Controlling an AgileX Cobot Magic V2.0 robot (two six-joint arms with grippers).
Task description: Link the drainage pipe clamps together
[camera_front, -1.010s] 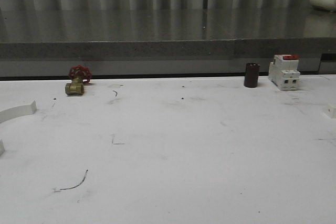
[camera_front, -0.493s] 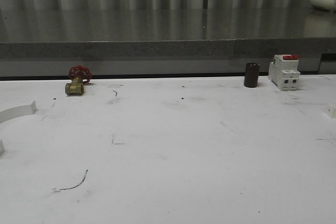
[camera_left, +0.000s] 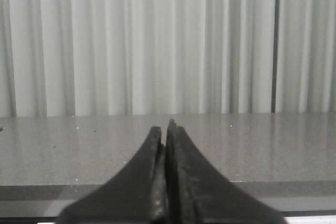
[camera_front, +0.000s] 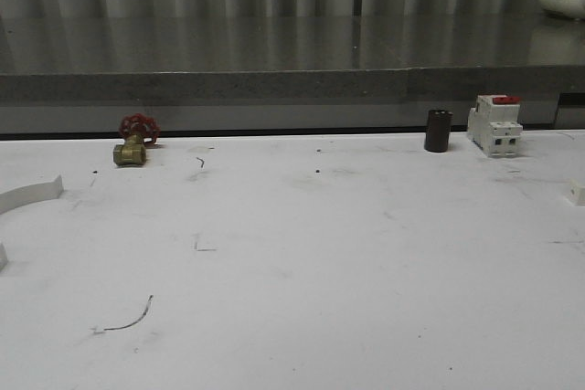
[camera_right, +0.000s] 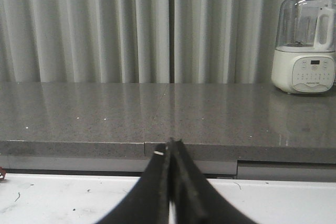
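white clamp ends [camera_front: 32, 194], two visible

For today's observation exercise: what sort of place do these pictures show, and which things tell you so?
Probably an indoor test bench or lab. A scuffed white table carries unrelated hardware: a brass valve with red handwheel, a circuit breaker and a white pipe clamp half. Behind it are a grey stone counter, a kitchen appliance and curtains.

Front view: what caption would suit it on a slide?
White table: a clamp half at its left edge; valve, dark cylinder and breaker along the back.
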